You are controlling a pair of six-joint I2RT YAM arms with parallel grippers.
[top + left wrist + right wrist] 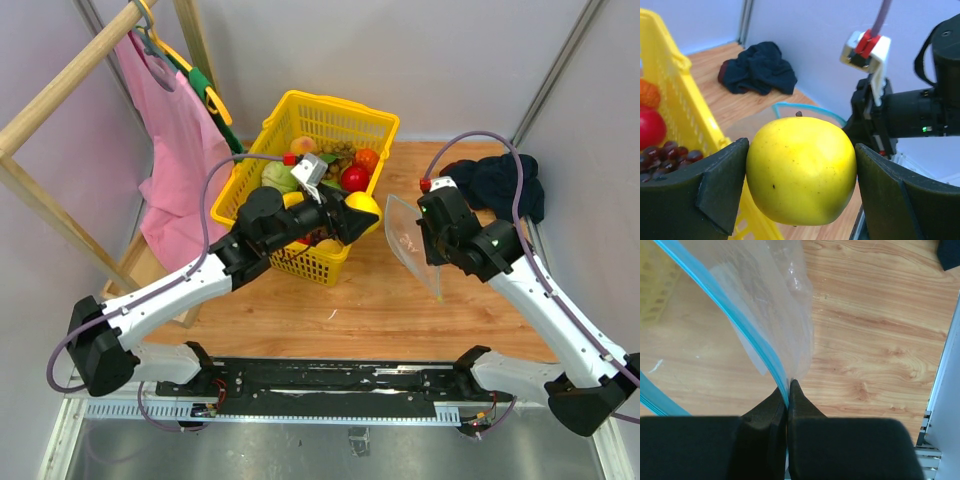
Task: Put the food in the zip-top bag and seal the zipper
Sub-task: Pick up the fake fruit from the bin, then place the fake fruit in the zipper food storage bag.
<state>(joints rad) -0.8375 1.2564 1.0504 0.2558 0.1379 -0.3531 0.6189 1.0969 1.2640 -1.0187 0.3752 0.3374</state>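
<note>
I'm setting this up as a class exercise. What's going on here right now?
The left gripper has its fingers shut on a yellow apple, held just past the corner of the yellow basket and facing the zip-top bag. The right gripper pinches the bag at its blue zipper, holding it up with the mouth open. The bag looks empty; the other fruit lies in the basket.

Wooden tabletop under yellow basket and dark crumpled cloth (far right corner)
</note>
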